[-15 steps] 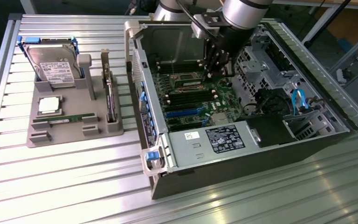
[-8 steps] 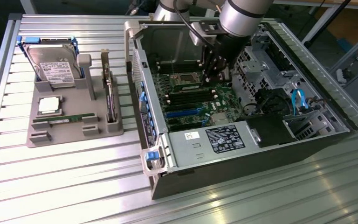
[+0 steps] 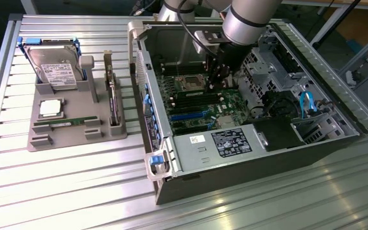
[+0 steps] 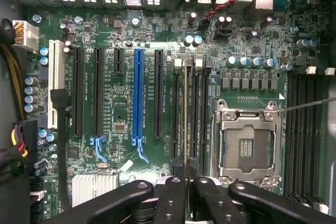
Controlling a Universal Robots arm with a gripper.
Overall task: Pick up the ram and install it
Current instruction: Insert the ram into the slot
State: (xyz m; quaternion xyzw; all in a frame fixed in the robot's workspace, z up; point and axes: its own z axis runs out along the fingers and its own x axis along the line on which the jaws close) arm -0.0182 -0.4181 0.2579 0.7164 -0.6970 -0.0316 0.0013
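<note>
The flat dark green motherboard point(image 4: 126, 108) is speckled silver, with long black slots beside one bright blue plastic slot point(image 4: 138, 98), a shiny silver square socket frame point(image 4: 247, 140), a thin olive-green ram stick point(image 4: 185, 108), a matte black gripper point(image 4: 185, 184) and a pale silver, stripe-ribbed metal table point(image 3: 75, 191).

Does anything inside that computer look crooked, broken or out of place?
Nothing looks broken or askew. The gripper holds the ram edge-on, parallel to the memory slots. The processor socket is simply empty.

The exterior view looks obliquely down into the open case point(image 3: 248, 179); the wrist view, behind the gripper point(image 4: 185, 183), closely faces the shared motherboard point(image 4: 126, 51).
</note>
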